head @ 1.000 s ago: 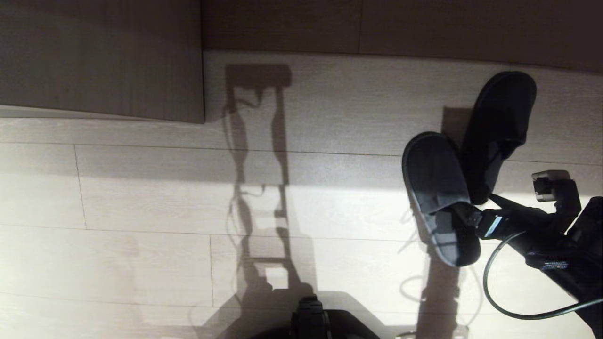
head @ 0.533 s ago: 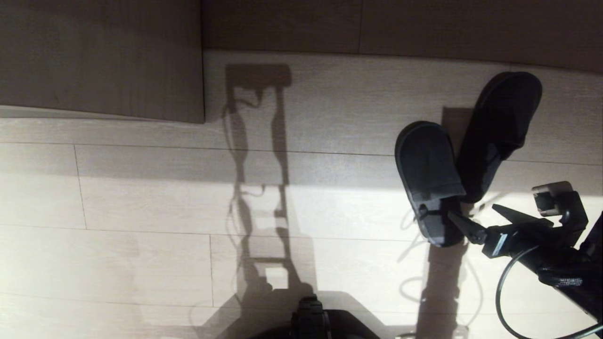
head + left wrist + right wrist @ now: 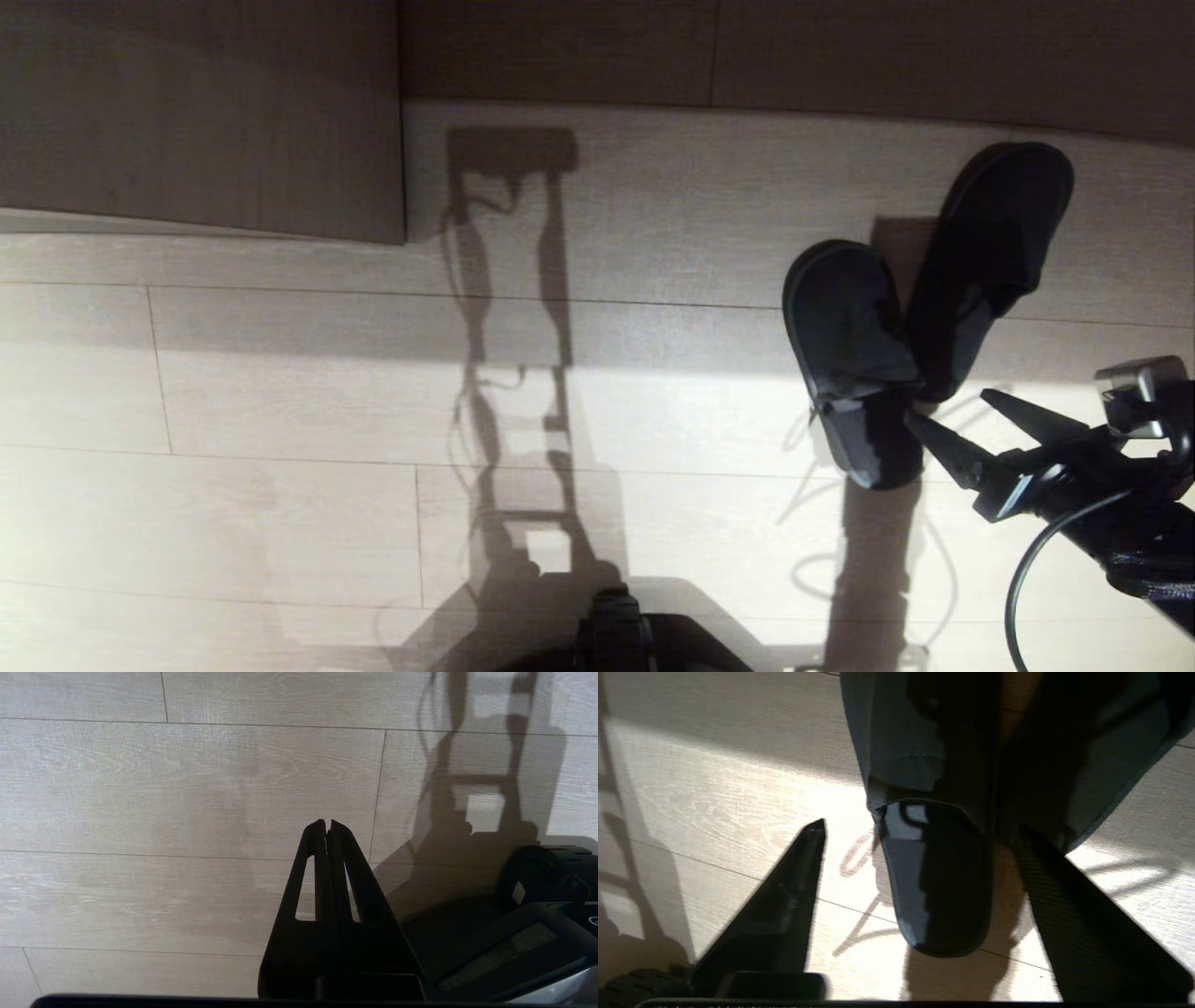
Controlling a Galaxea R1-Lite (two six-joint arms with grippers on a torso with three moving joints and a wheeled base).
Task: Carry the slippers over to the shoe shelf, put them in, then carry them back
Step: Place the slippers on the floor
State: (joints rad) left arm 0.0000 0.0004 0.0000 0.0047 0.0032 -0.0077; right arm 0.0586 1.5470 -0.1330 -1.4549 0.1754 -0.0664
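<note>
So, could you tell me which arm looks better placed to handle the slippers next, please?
The right. Its hand is open beside the heels of the slippers on the floor, one heel lying between its fingers in the right wrist view. The left hand is shut, over bare floor, with no slipper in its view.

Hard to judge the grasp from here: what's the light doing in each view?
Head view: low sun bleaches the near floor, slippers nearly silhouetted. Right wrist view: glare off the floor around the nearer slipper's heel, right gripper black against it. Left wrist view: even light, robot's shadow beside the left gripper.
</note>
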